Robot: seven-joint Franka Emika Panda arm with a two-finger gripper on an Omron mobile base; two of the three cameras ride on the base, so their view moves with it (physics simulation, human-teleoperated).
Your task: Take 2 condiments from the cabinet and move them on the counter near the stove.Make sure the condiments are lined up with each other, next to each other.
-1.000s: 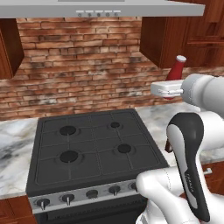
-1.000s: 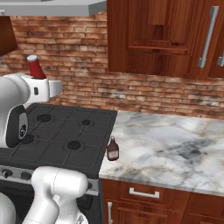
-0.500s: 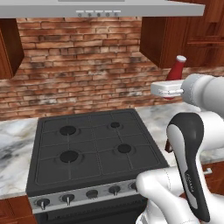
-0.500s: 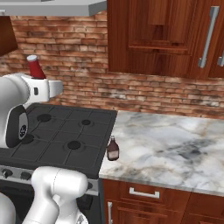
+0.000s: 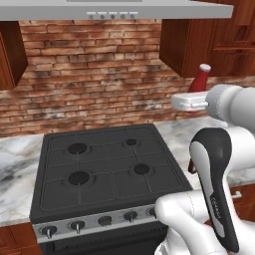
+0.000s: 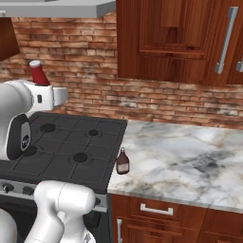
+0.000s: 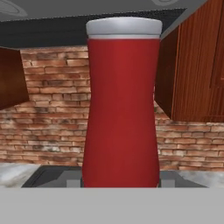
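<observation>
My gripper (image 7: 121, 183) is shut on the slim red condiment bottle (image 7: 121, 109) with a white cap and holds it upright in the air. The bottle (image 5: 200, 78) hangs high above the right edge of the black stove (image 5: 109, 169), sticking up from the white hand (image 5: 190, 101). From the other side the same bottle (image 6: 38, 73) shows above the hand (image 6: 53, 96). The dark maroon condiment bottle (image 6: 122, 162) stands upright on the marble counter (image 6: 190, 161), just right of the stove (image 6: 71, 147). The reddish-brown wall cabinet (image 6: 166, 42) hangs above the counter.
A grey range hood (image 5: 114, 10) spans the top over the stove, in front of a brick wall (image 5: 94, 74). Panelled doors with silver bar handles (image 6: 226, 40) are at the upper right. Drawers (image 6: 156, 209) sit under the counter. My own arm (image 5: 214, 189) fills the near right.
</observation>
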